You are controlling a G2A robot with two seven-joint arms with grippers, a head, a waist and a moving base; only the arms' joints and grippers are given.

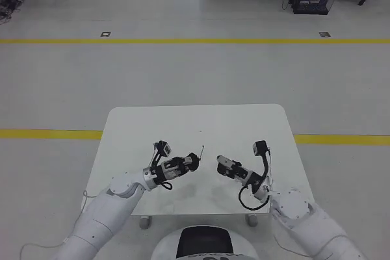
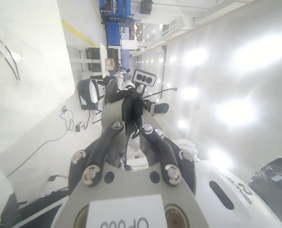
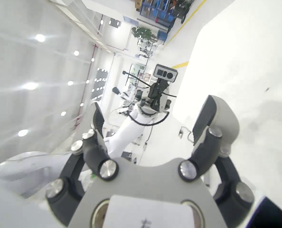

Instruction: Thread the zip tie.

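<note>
From my station the left gripper (image 2: pixel 134 106) has its pincer pinched tight on the black zip tie (image 2: pixel 174 88). The dark pads are pressed together with the strap caught between them. One end of the strap pokes out past the fingertips and finishes in a small head. The other part runs back between the finger links toward the wrist. In the top view this gripper hangs above the near middle of the white table (image 1: pixel 182 120). The tie's free end angles up and away from the robot, clear of the tabletop. The right gripper (image 3: pixel 152 119) faces it from just beside, tip toward tip but apart from it and from the tie. Its pincer is spread wide, and both fingers (image 3: pixel 206 117) stand well away from each other with nothing between them. As for writing, a white label (image 2: pixel 129 211) sits on the base plate of the left gripper. Its print is upside down in my wrist feed and cut off by the frame edge. A second white label (image 3: pixel 143 211) sits on the right gripper's base, and I can make out only a sliver of a dark mark on it. Far off in the room behind, a brown cardboard box (image 2: pixel 109 64) rests on a table; I cannot tell what is inside.
</note>
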